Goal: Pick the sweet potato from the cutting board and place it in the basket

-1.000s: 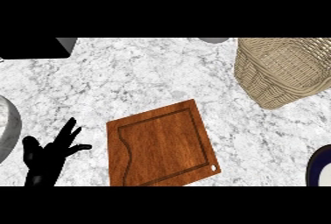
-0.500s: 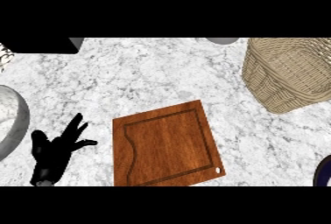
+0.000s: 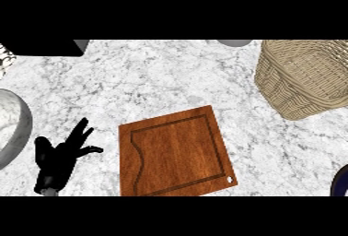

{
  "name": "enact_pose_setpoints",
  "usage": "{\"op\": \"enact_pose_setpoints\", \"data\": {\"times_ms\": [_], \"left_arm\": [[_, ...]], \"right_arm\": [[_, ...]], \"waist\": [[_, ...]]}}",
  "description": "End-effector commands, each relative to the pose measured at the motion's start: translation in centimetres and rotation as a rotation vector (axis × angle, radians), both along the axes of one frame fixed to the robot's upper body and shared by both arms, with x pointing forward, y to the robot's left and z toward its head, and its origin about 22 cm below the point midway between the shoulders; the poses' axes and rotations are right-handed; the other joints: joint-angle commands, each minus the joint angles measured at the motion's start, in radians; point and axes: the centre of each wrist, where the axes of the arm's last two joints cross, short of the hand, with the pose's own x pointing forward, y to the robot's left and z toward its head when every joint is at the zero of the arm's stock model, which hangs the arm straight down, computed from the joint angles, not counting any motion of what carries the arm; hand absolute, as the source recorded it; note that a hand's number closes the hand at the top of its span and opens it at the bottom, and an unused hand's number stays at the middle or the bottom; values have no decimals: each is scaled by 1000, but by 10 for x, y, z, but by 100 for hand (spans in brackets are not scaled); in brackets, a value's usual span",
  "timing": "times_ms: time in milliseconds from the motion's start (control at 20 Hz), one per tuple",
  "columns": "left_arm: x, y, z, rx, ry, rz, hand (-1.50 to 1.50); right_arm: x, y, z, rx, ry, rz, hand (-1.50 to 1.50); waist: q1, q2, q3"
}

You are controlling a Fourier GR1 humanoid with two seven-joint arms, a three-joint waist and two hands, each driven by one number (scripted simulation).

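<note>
No sweet potato was seen on the board (image 3: 176, 154) — so its bearing could not be told — and only the left hand (image 3: 61, 159), fingers spread, was shown, left of the board, opposite the basket (image 3: 306, 78).

Brown wooden cutting board (image 3: 175, 152) lies tilted; woven basket (image 3: 293, 94) upper right.

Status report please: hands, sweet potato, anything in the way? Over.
Left hand open, left of cutting board, holding nothing; right hand not in view. Sweet potato not visible, not on board. Nothing between board and basket.
</note>
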Motion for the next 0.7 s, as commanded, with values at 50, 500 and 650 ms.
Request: {"op": "enact_pose_setpoints", "data": {"times_ms": [50, 500, 650], "left_arm": [[-19, -1, -29, 23, 146, 17, 0], [-7, 11, -18, 18, 152, 16, 0], [-13, 11, -22, 40, 139, 16, 0]], "right_arm": [[11, -18, -31, 29, -3, 11, 150], [11, -47, -27, -306, 17, -117, -150], [6, -69, -25, -304, -23, -116, -150]], "waist": [[2, 11, -11], [13, 15, -12], [20, 18, -11]]}}
